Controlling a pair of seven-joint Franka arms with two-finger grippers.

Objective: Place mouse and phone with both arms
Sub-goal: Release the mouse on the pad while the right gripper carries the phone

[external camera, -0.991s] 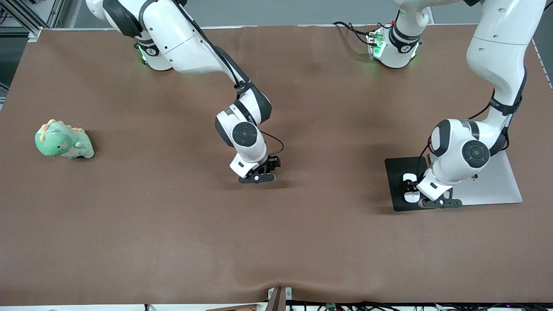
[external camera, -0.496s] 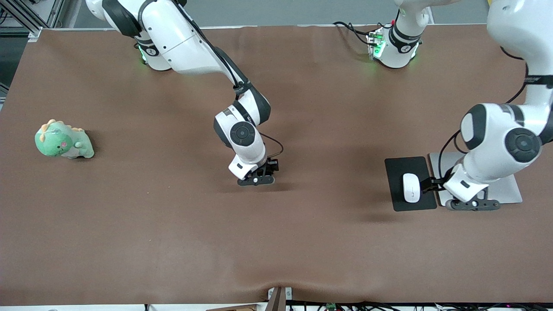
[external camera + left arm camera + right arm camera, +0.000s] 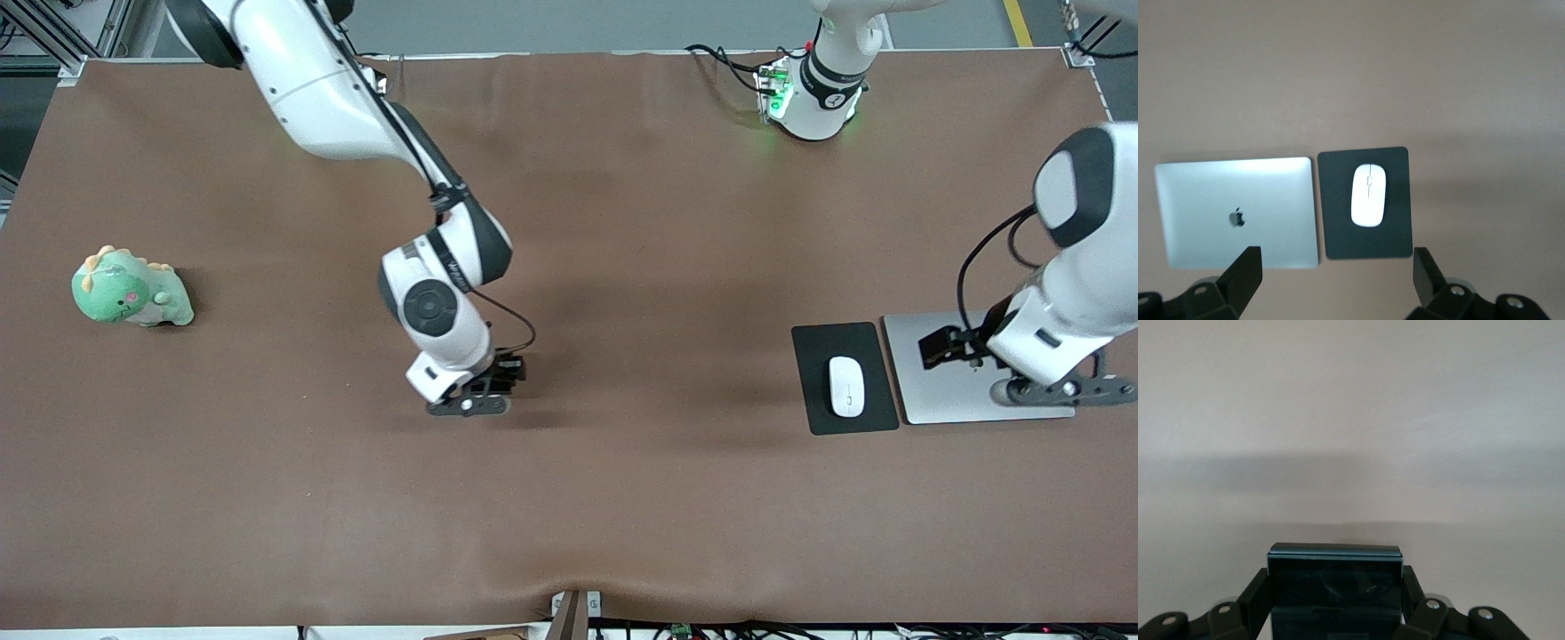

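we see the mouse [image 3: 846, 386] lying lengthwise in the middle of the mouse pad [image 3: 813, 341], at 9 o'clock of the closed apple laptop [image 3: 942, 404], so its part looks done. the left claw [image 3: 1331, 270] hangs above the laptop, spread wide and empty. the right claw [image 3: 498, 384] is clamped on the phone [image 3: 1334, 581] over the bare desk [image 3: 622, 498], the toy dinosaur [image 3: 131, 288] far toward 9 o'clock.

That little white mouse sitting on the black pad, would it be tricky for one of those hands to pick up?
Probably a bit. The mouse looks glossy and rounded, so flat fingers might slip off its curved sides. It seems small and low, likely light, and lies flat on the mouse pad, so it should slide rather than roll or tip if nudged. Its shell looks rigid, so it shouldn't flex.
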